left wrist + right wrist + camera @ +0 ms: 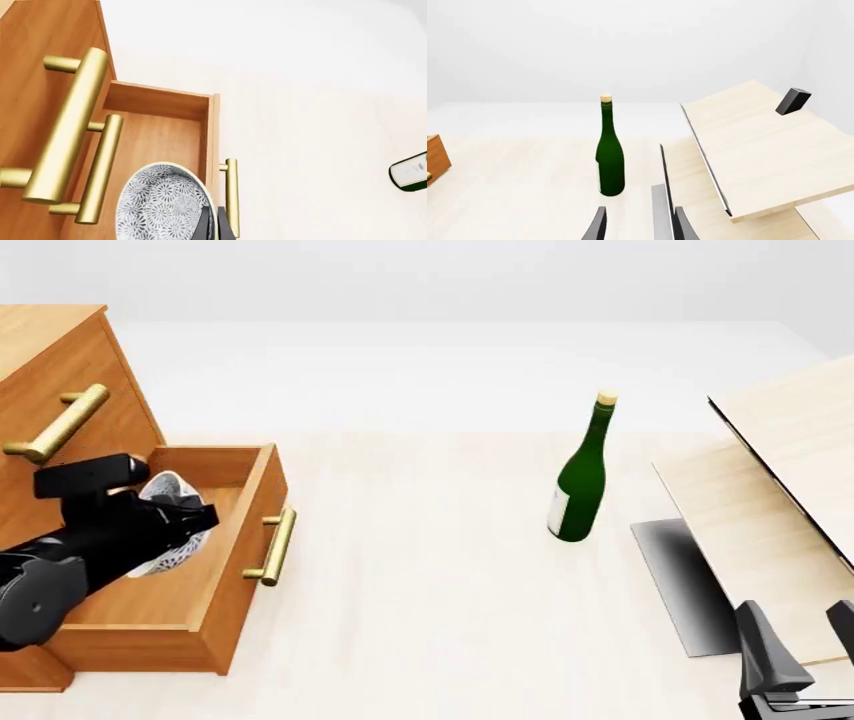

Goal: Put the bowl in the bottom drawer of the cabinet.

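step: lowering bowl (171,502) into open bottom drawer (247,502) at tabletop's left edge | left pincer (180,523) clamped on bowl rim | right pincer (634,225) apart, idle | next: set down, release

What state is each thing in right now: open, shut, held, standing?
Bottom drawer: pulled open.
Upper drawers: shut.
Bowl: tilted on edge, held over the open drawer.
Left gripper: shut on the bowl's rim.
Right gripper: open, holding nothing.
Bottle: upright on the table, corked.
Pale boards: tilted, leaning.
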You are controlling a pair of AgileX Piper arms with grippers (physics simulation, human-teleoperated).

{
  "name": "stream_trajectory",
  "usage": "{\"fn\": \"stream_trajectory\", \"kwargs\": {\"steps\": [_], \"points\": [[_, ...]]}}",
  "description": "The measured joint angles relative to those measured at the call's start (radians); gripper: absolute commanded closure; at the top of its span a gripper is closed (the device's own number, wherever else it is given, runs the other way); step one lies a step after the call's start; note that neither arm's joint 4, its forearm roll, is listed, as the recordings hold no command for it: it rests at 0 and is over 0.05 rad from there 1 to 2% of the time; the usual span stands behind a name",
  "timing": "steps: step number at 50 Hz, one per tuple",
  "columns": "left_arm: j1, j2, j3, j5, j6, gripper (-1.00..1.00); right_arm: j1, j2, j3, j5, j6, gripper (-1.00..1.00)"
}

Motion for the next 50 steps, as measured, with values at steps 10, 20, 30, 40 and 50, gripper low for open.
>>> {"fn": "stream_trajectory", "kwargs": {"steps": [10,20,30,40,50], "points": [[0.011,0.022,0.032,-0.018,-0.004,1.00,0.000,0.000,0.000,0.000,0.000,-1.00],[0.030,0.034,0.050,-0.025,0.004,1.00,0.000,0.000,0.000,0.000,0.000,-1.00],[0.056,0.043,0.054,-0.035,0.041,1.00,0.000,0.000,0.000,0.000,0.000,-1.00],[0.071,0.064,0.053,-0.052,0.077,1.00,0.000,0.000,0.000,0.000,0.000,-1.00],[0.076,0.090,0.056,-0.074,0.092,1.00,0.000,0.000,0.000,0.000,0.000,-1.00]]}}
